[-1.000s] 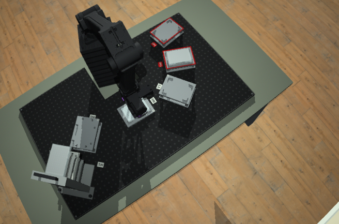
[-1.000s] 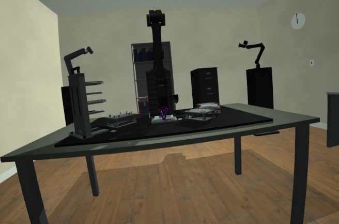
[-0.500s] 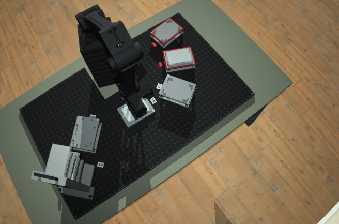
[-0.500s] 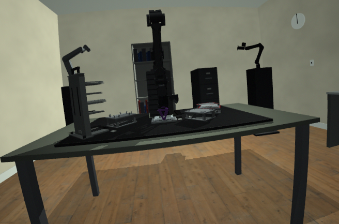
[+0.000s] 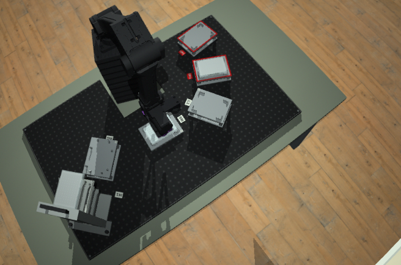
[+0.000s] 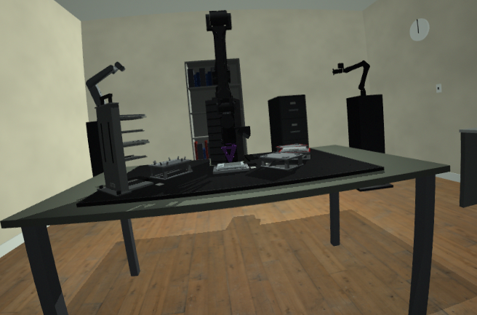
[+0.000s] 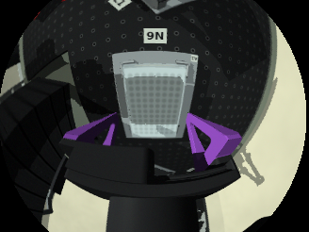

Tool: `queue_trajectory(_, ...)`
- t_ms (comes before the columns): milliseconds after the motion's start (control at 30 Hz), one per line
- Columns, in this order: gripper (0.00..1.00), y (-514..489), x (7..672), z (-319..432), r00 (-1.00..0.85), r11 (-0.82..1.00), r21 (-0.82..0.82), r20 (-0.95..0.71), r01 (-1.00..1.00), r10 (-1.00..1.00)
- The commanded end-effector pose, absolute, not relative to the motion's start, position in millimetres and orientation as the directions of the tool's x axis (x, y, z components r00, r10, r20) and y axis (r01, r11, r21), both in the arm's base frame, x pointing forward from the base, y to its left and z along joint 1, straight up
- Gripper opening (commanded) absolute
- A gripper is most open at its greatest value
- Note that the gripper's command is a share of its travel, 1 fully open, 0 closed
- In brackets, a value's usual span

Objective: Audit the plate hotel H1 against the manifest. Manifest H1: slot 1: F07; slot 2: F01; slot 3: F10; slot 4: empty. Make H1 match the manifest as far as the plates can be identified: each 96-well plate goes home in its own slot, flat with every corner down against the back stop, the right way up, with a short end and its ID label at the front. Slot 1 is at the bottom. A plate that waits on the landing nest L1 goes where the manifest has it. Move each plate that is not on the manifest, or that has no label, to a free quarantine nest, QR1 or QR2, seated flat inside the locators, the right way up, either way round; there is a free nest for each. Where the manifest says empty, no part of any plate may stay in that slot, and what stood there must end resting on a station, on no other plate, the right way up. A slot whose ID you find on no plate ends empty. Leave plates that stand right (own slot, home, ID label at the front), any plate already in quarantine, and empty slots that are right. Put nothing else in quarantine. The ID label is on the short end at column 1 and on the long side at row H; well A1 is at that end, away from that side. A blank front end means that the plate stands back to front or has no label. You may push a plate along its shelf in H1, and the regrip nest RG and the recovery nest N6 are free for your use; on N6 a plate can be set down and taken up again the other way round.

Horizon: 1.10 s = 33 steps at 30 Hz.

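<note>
Gripper [image 7: 154, 140] hangs just above the plate [image 7: 154, 96] on nest N6 [image 5: 149, 141], mid-mat, closer to the table's front long edge than the arm's base is. Fingers are spread as wide as they go, one either side of the plate's near short end and not touching it; nothing is held. The plate lies flat and wells up inside the N6 frame, its long axis pointing away from the wrist camera toward the N6 tag [image 7: 154, 36]. I can't read any ID label on it from these views. Judged step: the regrip on N6, plate set down so it can be taken the other way round. Next move probably calls for lifting clear, turning the wrist half a turn, coming down on the long sides and closing squarely, then carrying it toward the hotel [image 5: 74, 202] at the table's left front corner. Risk: a finger clipping the nest locators, or a skewed grasp that tilts the plate. Elsewhere: one quarantine nest [image 5: 197, 37] near the back edge shows its grey bed and corner locators, so looks free; the second red-rimmed nest [image 5: 212, 68] beside it carries a pale plate. L1 [image 5: 209, 106], between those and N6, looks bare. RG [image 5: 103, 158] sits just beside the hotel. The hotel's top shelf is bare; the slots below can't be read.
</note>
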State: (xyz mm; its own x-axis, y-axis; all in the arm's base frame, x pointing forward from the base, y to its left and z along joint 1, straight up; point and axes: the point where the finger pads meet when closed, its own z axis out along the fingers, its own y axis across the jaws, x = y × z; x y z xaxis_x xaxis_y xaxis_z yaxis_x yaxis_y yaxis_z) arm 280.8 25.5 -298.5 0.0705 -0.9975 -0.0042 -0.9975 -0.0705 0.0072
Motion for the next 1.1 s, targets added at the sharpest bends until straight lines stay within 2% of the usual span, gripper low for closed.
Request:
queue_trajectory(0,1.0,23,285,-279,0.074,-0.074,-0.003,-0.007,-0.997,-0.997)
queue_trajectory(333,1.0,23,286,-254,0.074,-0.074,-0.006,-0.007,-0.997,-0.997)
queue_trajectory(1067,1.0,27,291,-254,-0.331,0.331,-0.018,-0.016,-0.943,-0.943)
